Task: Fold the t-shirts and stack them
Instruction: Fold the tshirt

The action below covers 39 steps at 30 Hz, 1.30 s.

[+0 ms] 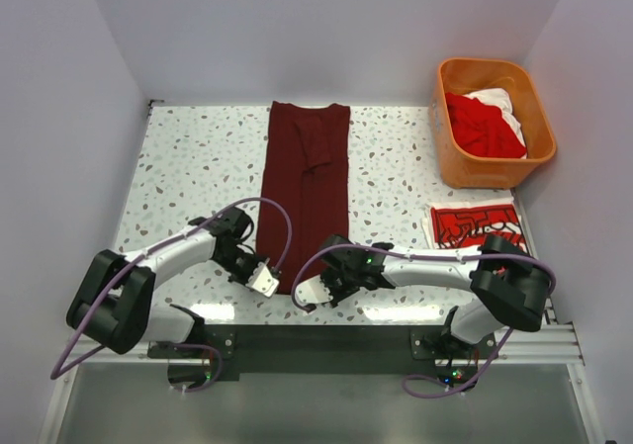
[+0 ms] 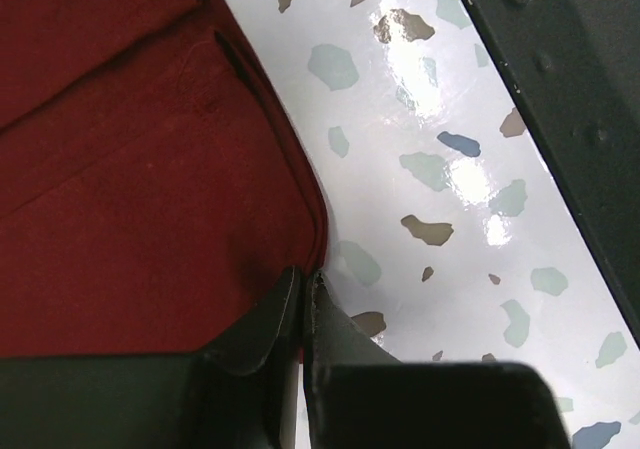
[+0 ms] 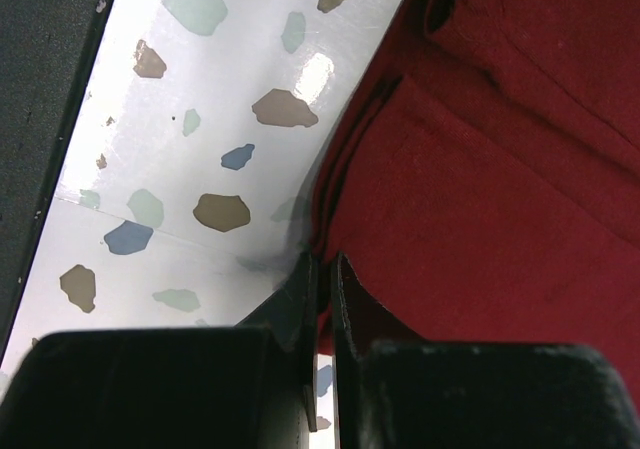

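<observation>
Two end effectors, one spread maroon t-shirt, one folded shirt, one basket.
The maroon t-shirt (image 1: 307,182) lies mid-surface (image 1: 198,157) as a long, plain, dark strip (sleeves tucked inward). The left end effector (image 2: 304,284) and the right end effector (image 3: 322,269) each pinch a near hem corner, fingers narrowed onto cloth. A folded red-and-white t-shirt (image 1: 475,224) lies to the right, near the orange basket (image 1: 450,157) holding a red garment (image 1: 483,130) and a white garment (image 1: 499,101).

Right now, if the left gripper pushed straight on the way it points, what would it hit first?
The maroon shirt: the left gripper points down at its near corner, fingers seemingly shut on the hem. Behind the cloth is only the table.
</observation>
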Available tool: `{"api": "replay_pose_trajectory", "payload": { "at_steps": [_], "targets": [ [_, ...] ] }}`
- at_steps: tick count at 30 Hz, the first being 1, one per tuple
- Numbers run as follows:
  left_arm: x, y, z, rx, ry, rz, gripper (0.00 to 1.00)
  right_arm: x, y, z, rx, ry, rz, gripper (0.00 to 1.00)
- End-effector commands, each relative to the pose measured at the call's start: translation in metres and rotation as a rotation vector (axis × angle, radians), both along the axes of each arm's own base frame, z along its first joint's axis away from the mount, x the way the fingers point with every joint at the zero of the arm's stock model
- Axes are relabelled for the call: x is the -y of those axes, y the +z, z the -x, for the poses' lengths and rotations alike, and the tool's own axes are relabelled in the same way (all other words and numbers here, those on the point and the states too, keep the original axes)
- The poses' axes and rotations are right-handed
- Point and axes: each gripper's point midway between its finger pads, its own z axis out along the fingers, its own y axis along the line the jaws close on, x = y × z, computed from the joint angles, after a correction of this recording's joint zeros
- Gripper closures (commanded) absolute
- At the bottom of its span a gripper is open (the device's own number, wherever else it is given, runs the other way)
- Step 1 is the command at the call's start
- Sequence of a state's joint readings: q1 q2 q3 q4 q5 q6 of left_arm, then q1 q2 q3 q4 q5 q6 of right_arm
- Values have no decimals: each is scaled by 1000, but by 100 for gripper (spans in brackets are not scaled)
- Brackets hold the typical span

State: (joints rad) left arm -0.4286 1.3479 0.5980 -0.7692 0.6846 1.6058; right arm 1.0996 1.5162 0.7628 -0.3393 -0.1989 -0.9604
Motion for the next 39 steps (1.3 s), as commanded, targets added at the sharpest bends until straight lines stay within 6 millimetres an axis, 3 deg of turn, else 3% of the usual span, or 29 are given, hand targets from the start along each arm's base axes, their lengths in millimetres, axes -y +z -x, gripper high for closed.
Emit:
{"api": "replay_pose_trajectory", "payload": {
  "at_steps": [1, 8, 12, 19, 20, 21, 22, 25, 26, 27, 28, 29, 30, 32, 33, 39],
  "targets": [
    [5, 14, -6, 39, 4, 28, 100, 2, 11, -1, 3, -25, -6, 100],
    [20, 56, -19, 93, 40, 132, 100, -3, 49, -17, 30, -88, -109, 100],
    [23, 77, -53, 133, 111, 175, 100, -6, 71, -43, 41, -144, -172, 100],
    [23, 103, -131, 210, 219, 237, 100, 2, 92, -117, 84, -199, -215, 100],
    [24, 98, -139, 194, 225, 231, 100, 2, 93, -126, 96, -186, -212, 100],
    [28, 107, -155, 232, 225, 244, 100, -3, 103, -138, 110, -184, -236, 100],
    [28, 101, -163, 222, 232, 235, 100, 2, 94, -152, 103, -197, -216, 100],
    [31, 108, -193, 268, 241, 244, 100, 3, 104, -190, 129, -222, -235, 100],
    [32, 100, -200, 256, 241, 233, 100, 3, 93, -200, 115, -220, -218, 100],
    [33, 106, -212, 284, 242, 239, 100, -1, 104, -213, 134, -219, -233, 100],
    [30, 96, -220, 268, 254, 223, 100, 3, 104, -225, 139, -220, -236, 100],
    [30, 94, -226, 271, 255, 222, 100, 3, 90, -232, 115, -219, -216, 100],
    [30, 100, -238, 291, 257, 227, 100, 0, 99, -243, 132, -216, -230, 100],
    [27, 90, -252, 277, 275, 212, 100, 2, 86, -259, 120, -214, -218, 100],
    [28, 97, -263, 296, 277, 217, 100, 0, 92, -270, 134, -213, -228, 100],
    [22, 84, -303, 311, 304, 191, 100, 0, 80, -311, 147, -213, -222, 100]
  ]
}}
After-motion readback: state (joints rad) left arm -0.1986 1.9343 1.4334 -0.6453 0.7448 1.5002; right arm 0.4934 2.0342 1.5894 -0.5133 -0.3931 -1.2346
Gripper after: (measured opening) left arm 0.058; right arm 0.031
